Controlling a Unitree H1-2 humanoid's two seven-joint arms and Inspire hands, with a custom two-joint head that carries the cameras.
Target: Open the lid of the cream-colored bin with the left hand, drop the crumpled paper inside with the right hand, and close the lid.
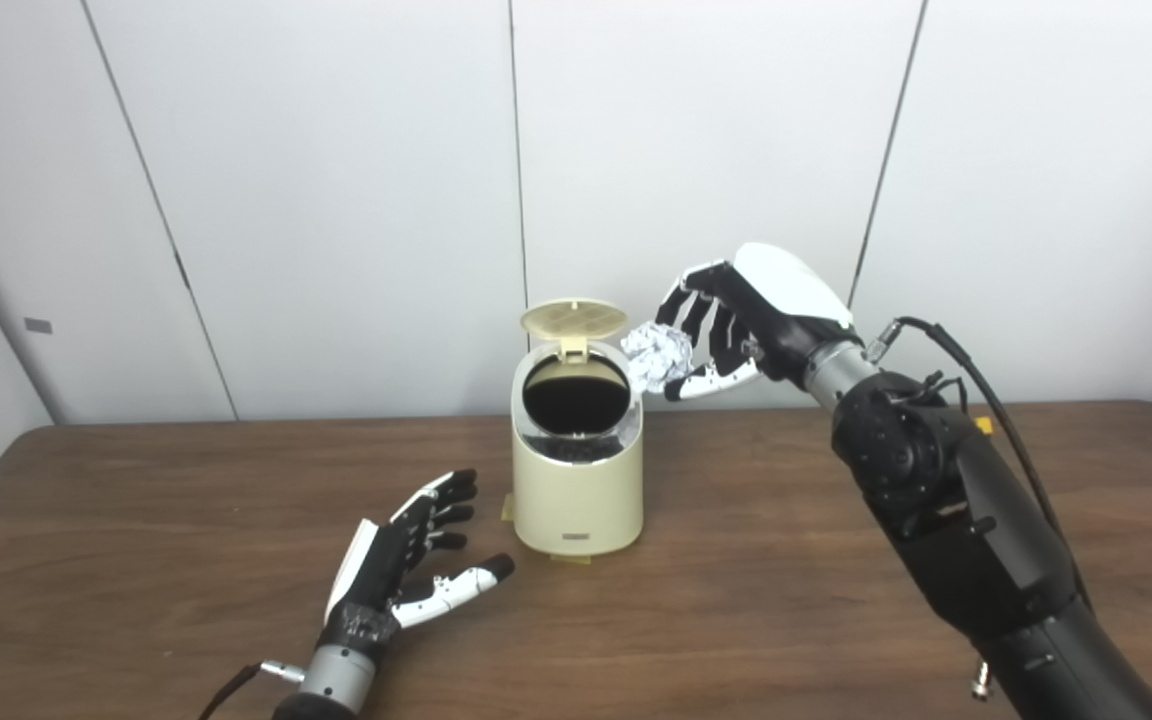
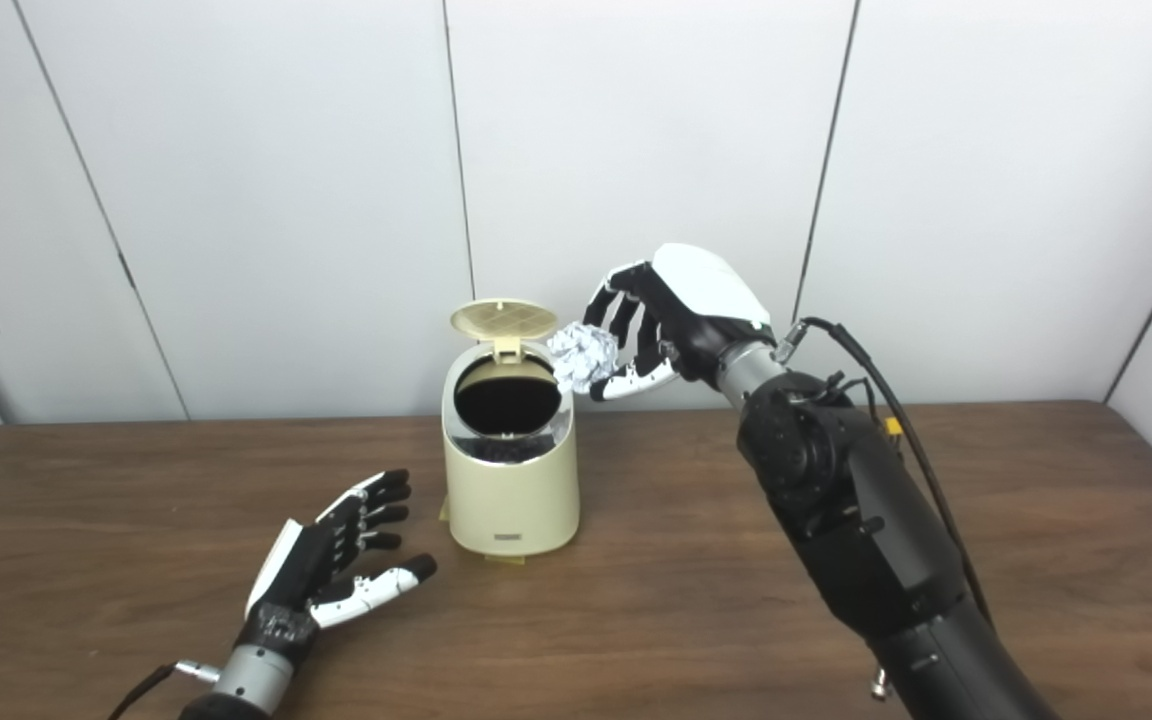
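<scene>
Right hand (image 1: 736,325) pinching the crumpled paper (image 1: 661,357) just right of centre frame, beside the cream-colored bin's (image 1: 577,480) dark mouth for a drop, lid (image 1: 574,320) tipped up behind, left hand (image 1: 406,560) spread, empty, above the table (image 1: 136,520) at lower left.

I can't read any text, brand, number or sign from here. The only candidate is a small dark label (image 1: 577,536) low on the front of the cream-colored bin (image 1: 577,490), just to the right of my left hand (image 1: 406,570) and below my right hand (image 1: 736,320); whatever is printed on it is too small and blurred to make out. A small grey plate (image 1: 37,325) sits on the wall panel far off to the left of the left hand, and it shows no characters I can read.
</scene>
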